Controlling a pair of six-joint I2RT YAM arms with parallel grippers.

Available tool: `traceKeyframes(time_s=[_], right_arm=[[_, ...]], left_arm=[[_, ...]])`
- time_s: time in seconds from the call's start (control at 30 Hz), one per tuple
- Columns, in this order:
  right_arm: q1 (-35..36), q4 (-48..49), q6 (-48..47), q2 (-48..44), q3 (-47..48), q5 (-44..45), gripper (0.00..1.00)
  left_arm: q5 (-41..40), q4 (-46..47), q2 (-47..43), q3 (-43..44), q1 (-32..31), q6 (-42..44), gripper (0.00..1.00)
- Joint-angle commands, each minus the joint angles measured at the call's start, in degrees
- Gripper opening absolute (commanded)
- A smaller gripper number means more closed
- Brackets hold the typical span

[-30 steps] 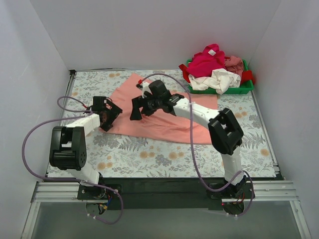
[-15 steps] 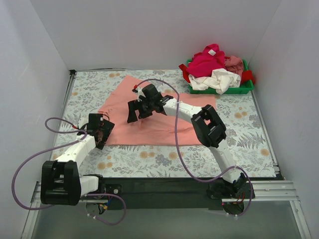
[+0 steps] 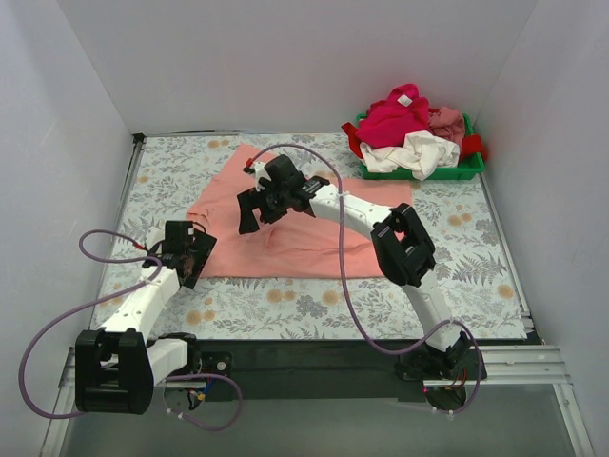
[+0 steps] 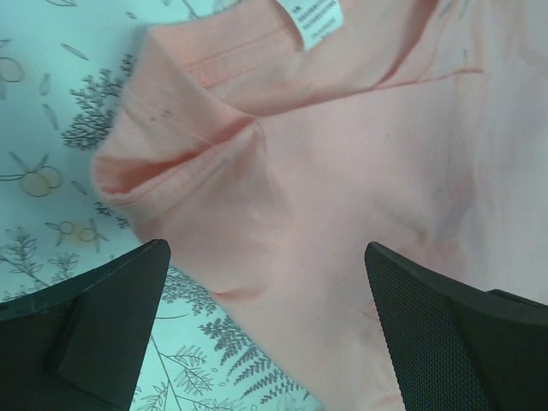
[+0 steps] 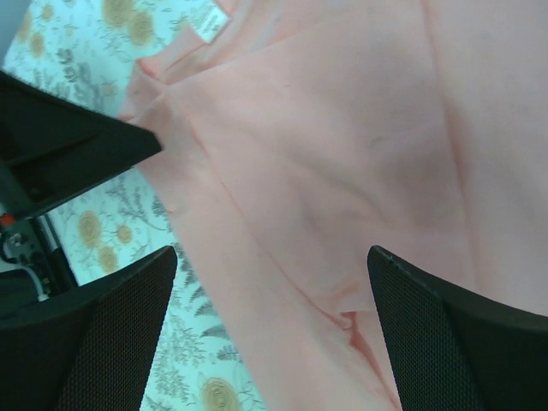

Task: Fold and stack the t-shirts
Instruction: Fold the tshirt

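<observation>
The salmon-pink t-shirt (image 3: 314, 238) lies spread flat on the flowered table, its left corner folded over. My left gripper (image 3: 195, 257) hovers open over that near-left corner. In the left wrist view (image 4: 265, 342) the cloth (image 4: 342, 171) lies below between the spread fingers, with a white label (image 4: 312, 19) at the top. My right gripper (image 3: 249, 211) is open above the shirt's left part. It (image 5: 270, 342) holds nothing, and the pink cloth (image 5: 342, 154) with a crease lies under it. Magenta (image 3: 395, 114), white (image 3: 414, 152), dusty pink (image 3: 445, 119) and red (image 3: 473, 145) shirts are piled at the back right.
The pile sits in a green plastic tray (image 3: 471, 173) at the table's back right corner. White walls close in the left, back and right. The left gripper's dark finger (image 5: 60, 137) shows at the upper left of the right wrist view.
The left arm pulled back toward the near left and its gripper is still over the shirt's corner. The right gripper moved left. The shirt went from slanted to flatter and squarer.
</observation>
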Motion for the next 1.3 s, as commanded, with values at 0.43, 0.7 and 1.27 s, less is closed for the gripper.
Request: traceKeyframes(time_s=[0.43,0.7,1.27], right_arm=[[-0.39,4.60,5.00,2.67,-4.47,-0.91,0.98],[-3.82,4.43,4.38,3.29,-5.97,-0.19,0.98],[-8.47,-1.90,-2.39,-25.96,-24.65,12.10,0.98]], left_arm=[[7.58,7.98,6.91,-0.15,0.02,1.67,0.98],[2.32,3.68,4.37,-0.94,0.10,0.27,0.98],[0.47,-0.64,-3.29,6.08,-0.07,0.35,0.98]])
